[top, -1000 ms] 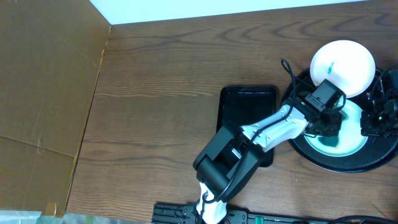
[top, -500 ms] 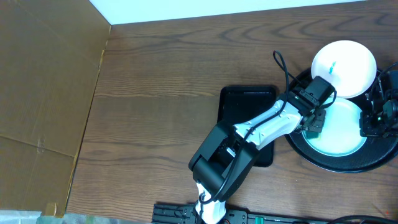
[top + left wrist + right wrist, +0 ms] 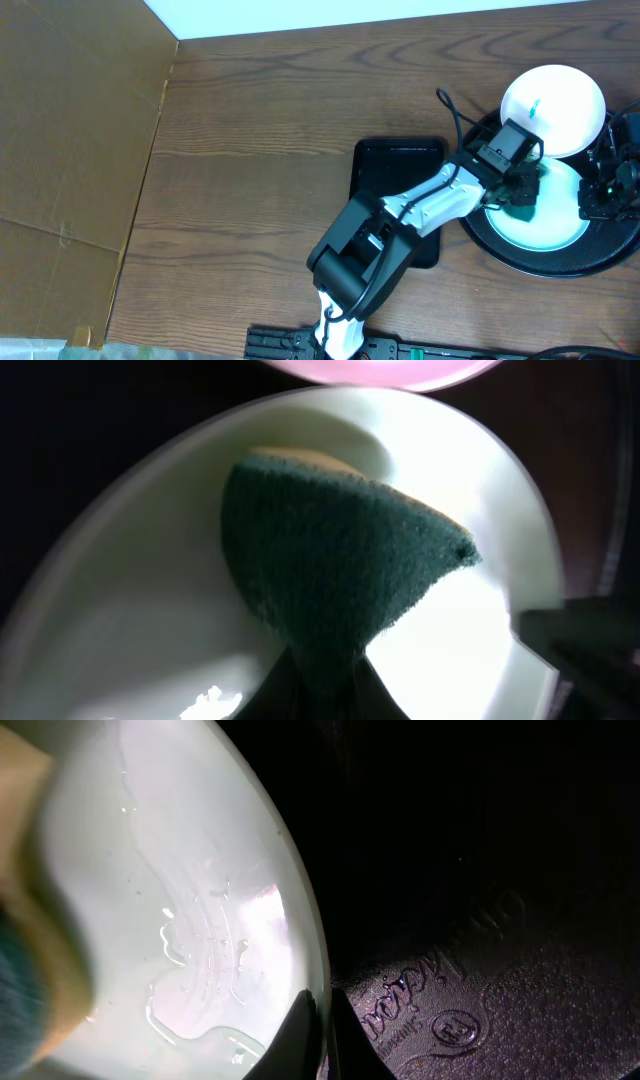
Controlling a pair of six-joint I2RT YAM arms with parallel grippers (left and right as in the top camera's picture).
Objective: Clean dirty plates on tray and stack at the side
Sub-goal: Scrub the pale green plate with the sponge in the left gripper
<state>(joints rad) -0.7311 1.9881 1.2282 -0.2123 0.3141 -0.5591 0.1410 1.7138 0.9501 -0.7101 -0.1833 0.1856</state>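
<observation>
Plate (image 3: 550, 220) lies in round tray (image 3: 500, 250), right of frame | sponge (image 3: 330, 560) has swung from the plate's left edge back toward its middle | left gripper (image 3: 520, 195) clamped on sponge | right gripper (image 3: 597, 195) pinches plate's right rim | second plate (image 3: 553, 95) upper right, green smear showing | scrubbing looks mid-stroke, more plates to go

The only writing shows in the right wrist view, on the floor of the large round black plastic tray (image 3: 480, 870). A raised word in slanted script (image 3: 405, 992) is pressed into the plastic, and just beside it stands a small framed mark (image 3: 456, 1023) with letters. Both are too dim to read.
</observation>
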